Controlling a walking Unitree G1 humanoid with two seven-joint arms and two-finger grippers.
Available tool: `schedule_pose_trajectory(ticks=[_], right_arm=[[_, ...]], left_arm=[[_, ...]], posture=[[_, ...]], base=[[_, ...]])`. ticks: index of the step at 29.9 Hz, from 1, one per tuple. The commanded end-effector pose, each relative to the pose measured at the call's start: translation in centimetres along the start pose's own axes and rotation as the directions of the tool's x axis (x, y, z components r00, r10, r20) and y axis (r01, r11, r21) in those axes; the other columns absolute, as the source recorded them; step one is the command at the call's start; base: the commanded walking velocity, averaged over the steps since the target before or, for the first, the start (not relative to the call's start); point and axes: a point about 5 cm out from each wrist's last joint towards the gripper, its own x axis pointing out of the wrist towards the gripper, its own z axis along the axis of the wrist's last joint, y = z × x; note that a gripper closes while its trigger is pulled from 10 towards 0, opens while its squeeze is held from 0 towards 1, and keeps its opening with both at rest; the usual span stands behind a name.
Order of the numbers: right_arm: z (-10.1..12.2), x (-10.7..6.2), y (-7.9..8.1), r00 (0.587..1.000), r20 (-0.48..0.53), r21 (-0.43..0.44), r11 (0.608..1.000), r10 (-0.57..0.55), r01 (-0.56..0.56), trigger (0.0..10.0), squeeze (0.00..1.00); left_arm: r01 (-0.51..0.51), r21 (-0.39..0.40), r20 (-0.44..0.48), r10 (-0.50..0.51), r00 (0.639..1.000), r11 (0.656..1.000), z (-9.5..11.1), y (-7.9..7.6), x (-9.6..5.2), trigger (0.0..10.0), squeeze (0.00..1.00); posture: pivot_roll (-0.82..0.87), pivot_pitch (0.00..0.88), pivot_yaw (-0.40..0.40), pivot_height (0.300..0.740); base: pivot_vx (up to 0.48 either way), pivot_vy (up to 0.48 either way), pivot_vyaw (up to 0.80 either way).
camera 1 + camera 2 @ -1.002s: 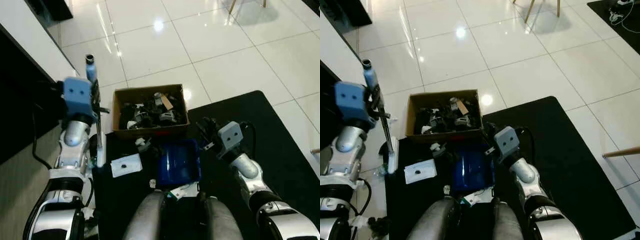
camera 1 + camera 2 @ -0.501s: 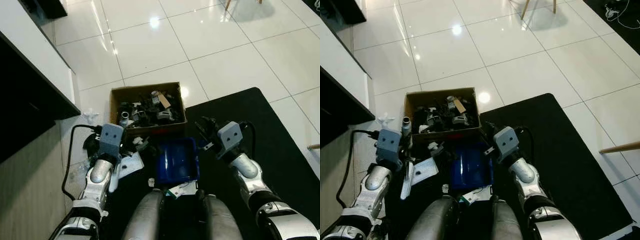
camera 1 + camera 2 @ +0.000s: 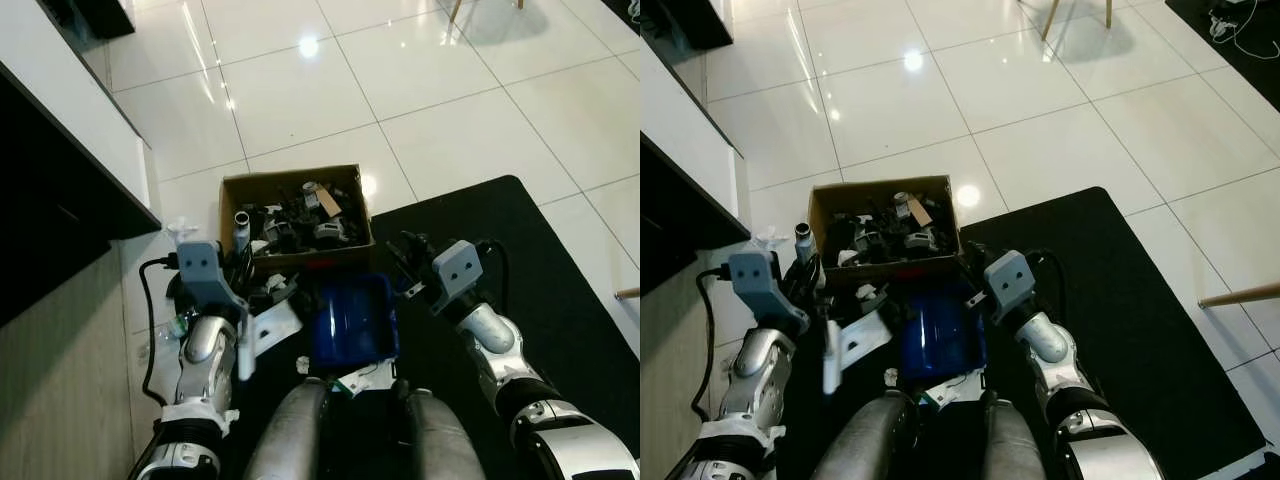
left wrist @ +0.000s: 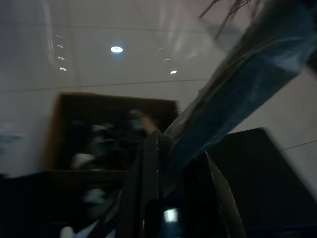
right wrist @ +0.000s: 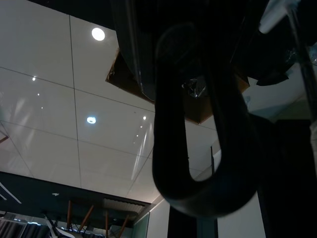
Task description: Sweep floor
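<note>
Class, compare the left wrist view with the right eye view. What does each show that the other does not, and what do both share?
The left wrist view alone shows a close-up of a blurred blue handle running past the left tool. The right eye view alone shows the blue plastic dustpan, the right tool at its edge, and wooden chair legs. Both share the brown cardboard box of dark clutter, the black floor mat and the glossy white tiled floor.

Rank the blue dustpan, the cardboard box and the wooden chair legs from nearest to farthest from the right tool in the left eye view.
1. Blue dustpan, right beside the right tool, on its left.
2. Cardboard box, ahead and left on the tiles.
3. Wooden chair legs, far ahead at the top edge.
</note>
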Motion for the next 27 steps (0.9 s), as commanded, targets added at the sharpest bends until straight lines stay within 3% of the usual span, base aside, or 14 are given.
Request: schedule_pose_trajectory(ticks=[1, 5, 14, 18, 22, 23, 24, 27], right_arm=[[-0.6, -0.4, 0.6, 0.999, -0.03, 0.01, 1.0, 0.024, -0.024, 10.0, 0.0], [-0.5, -0.3, 0.7, 0.999, -0.028, 0.01, 1.0, 0.02, -0.02, 10.0, 0.0], [-0.8, -0.5, -0.7, 0.994, -0.084, -0.074, 0.996, -0.065, 0.059, 10.0, 0.0], [-0.7, -0.6, -1.4, 0.992, -0.075, -0.077, 0.992, -0.101, 0.095, 10.0, 0.0], [-0.6, -0.7, -2.1, 0.987, -0.075, -0.101, 0.986, -0.139, 0.131, 10.0, 0.0], [-0.6, -0.7, -2.1, 0.987, -0.075, -0.101, 0.986, -0.139, 0.131, 10.0, 0.0], [-0.5, -0.7, -2.3, 0.985, -0.075, -0.108, 0.983, -0.153, 0.145, 10.0, 0.0], [-0.5, -0.8, -2.5, 0.984, -0.073, -0.116, 0.981, -0.163, 0.154, 10.0, 0.0]], left_arm=[[0.046, -0.126, -0.014, -0.048, 0.999, 0.991, -0.8, -1.3, -0.3, 10.0, 0.0], [0.153, -0.268, -0.016, -0.164, 0.986, 0.951, -0.5, -3.3, -0.5, 10.0, 0.0], [0.279, -0.356, -0.029, -0.309, 0.951, 0.892, 0.1, -5.5, -1.3, 10.0, 0.0], [0.301, -0.325, -0.004, -0.319, 0.948, 0.897, 1.9, -5.2, -0.8, 10.0, 0.0], [0.253, -0.202, 0.065, -0.244, 0.968, 0.946, 5.1, -2.9, 1.0, 10.0, 0.0], [0.253, -0.202, 0.065, -0.244, 0.968, 0.946, 5.1, -2.9, 1.0, 10.0, 0.0], [0.225, -0.14, 0.105, -0.212, 0.972, 0.964, 6.9, -1.8, 1.6, 10.0, 0.0], [0.185, -0.078, 0.154, -0.171, 0.973, 0.98, 8.9, -0.7, 2.3, 10.0, 0.0]], posture=[[0.05, 0.295, 0.047, 0.74], [0.06, 0.288, 0.052, 0.74], [0.07, 0.277, 0.062, 0.74], [0.07, 0.277, 0.069, 0.74], [0.07, 0.276, 0.074, 0.74], [0.07, 0.276, 0.074, 0.74], [0.07, 0.276, 0.076, 0.74], [0.07, 0.277, 0.078, 0.74]], base=[[0.0, 0.0, 0.0], [0.0, 0.0, 0.0], [0.0, 0.0, 0.0], [0.0, 0.0, 0.0], [0.0, 0.0, 0.0], [0.0, 0.0, 0.0], [0.0, 0.0, 0.0], [0.0, 0.0, 0.0]])
